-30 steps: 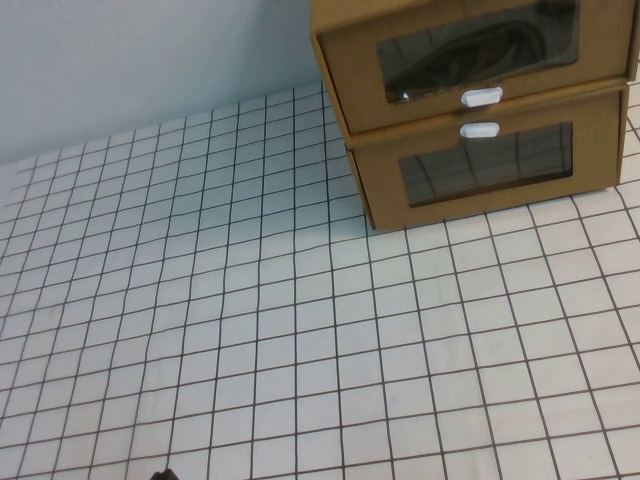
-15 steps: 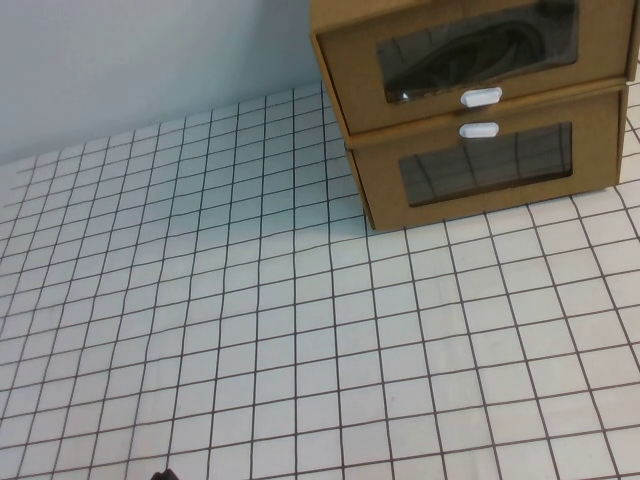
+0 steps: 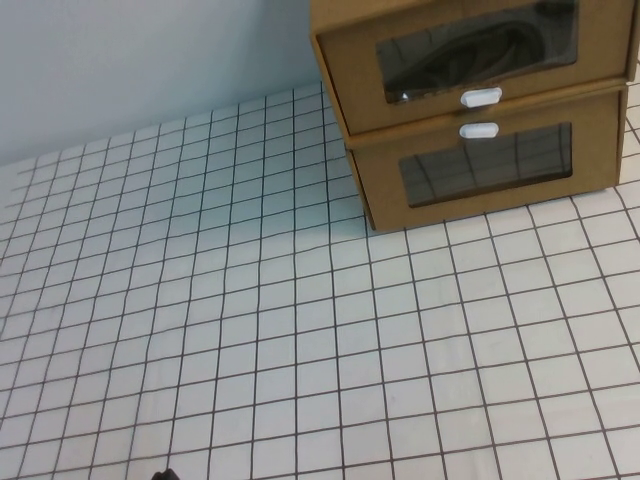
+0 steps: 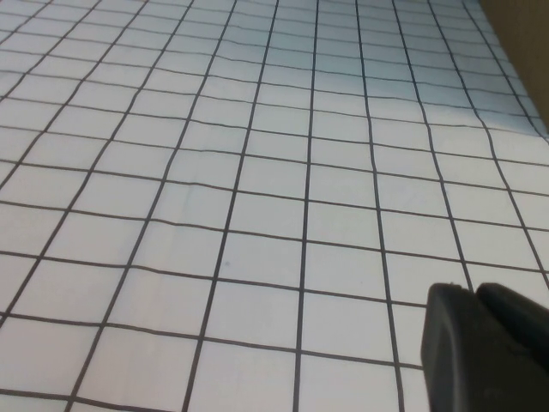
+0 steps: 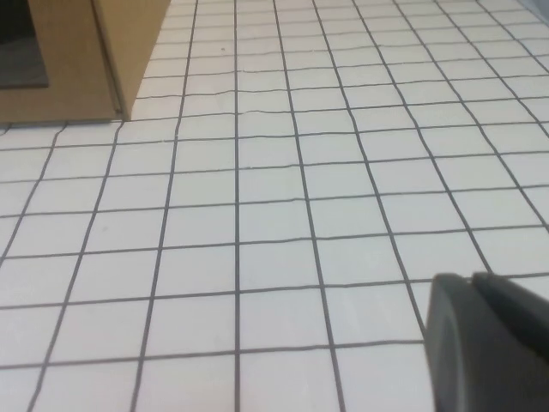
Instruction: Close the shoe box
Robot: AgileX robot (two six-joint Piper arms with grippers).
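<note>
My left gripper (image 4: 485,343): only dark tip visible in left wrist view, low over gridded table (image 3: 300,350); can't tell finger state. My right gripper (image 5: 485,339): same, dark tip above table, box corner ahead; state unclear. Neither touches anything. Shoe box (image 3: 470,50) at far right, stacked on lower cardboard box (image 3: 490,170), fronts roughly flush, white pull tab (image 3: 481,97) below its window.

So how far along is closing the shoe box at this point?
Done: the shoe box, upper of the two, shows no open gap, though whether it sits fully flush above the lower box is unclear. In hand: nothing; left gripper and right gripper hover over the gridded table, off the box. Left: perhaps a final push.
</note>
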